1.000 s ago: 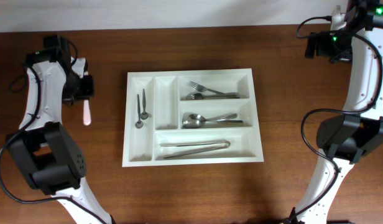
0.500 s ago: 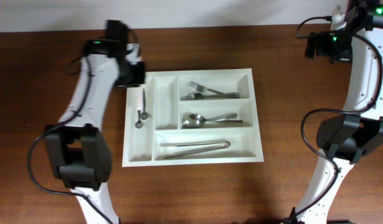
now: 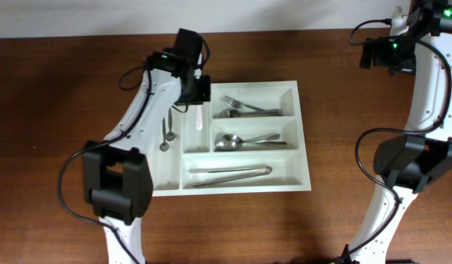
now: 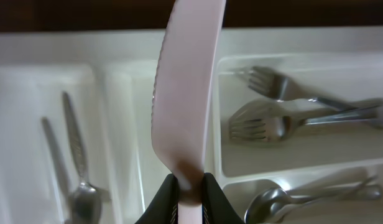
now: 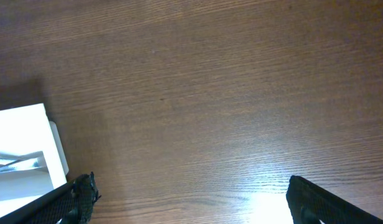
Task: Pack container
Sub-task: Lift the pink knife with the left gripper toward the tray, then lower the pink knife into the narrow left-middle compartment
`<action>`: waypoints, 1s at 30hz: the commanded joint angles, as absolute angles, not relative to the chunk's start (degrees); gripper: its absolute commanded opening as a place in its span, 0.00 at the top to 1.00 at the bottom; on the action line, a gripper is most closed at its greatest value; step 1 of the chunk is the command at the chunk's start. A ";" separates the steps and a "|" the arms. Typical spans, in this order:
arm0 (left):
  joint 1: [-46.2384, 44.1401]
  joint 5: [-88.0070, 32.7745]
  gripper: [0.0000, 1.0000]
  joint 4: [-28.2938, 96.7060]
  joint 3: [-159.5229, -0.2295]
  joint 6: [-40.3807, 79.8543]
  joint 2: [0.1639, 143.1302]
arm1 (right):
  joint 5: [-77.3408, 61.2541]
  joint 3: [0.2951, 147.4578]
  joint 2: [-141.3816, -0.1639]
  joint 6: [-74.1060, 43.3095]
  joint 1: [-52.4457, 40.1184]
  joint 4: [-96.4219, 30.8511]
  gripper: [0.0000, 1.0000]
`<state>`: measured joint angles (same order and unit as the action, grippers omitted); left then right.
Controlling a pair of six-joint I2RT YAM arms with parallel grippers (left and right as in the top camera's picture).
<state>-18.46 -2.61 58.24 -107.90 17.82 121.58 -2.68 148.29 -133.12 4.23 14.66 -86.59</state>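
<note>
Brown table (image 3: 64,88) bears the container (image 3: 233,189) beneath the left hand (image 4: 189,186) clenching a pink knife (image 4: 185,93); right hand (image 5: 188,194) released

The dark brown wooden table (image 3: 64,220) has its grain running sideways. Two steel forks (image 3: 248,110) lie side by side, tines to the left. Just below them lie two larger spoons (image 3: 226,142), bowls to the left. Lower still, metal tongs (image 3: 259,171) lie lengthwise. Well to the left lie two small spoons (image 3: 164,145).
</note>
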 commanded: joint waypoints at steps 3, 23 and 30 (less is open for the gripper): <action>-18.37 -1.26 0.98 60.10 -108.90 20.36 124.68 | -3.01 149.05 -132.16 3.55 14.74 -86.61 0.01; -18.39 -1.21 0.98 66.70 -108.79 20.36 125.03 | -3.01 149.05 -132.16 3.55 14.74 -86.61 0.01; -18.39 -1.08 0.98 68.05 -108.79 20.36 125.03 | -3.01 149.05 -132.16 3.55 14.74 -86.61 0.01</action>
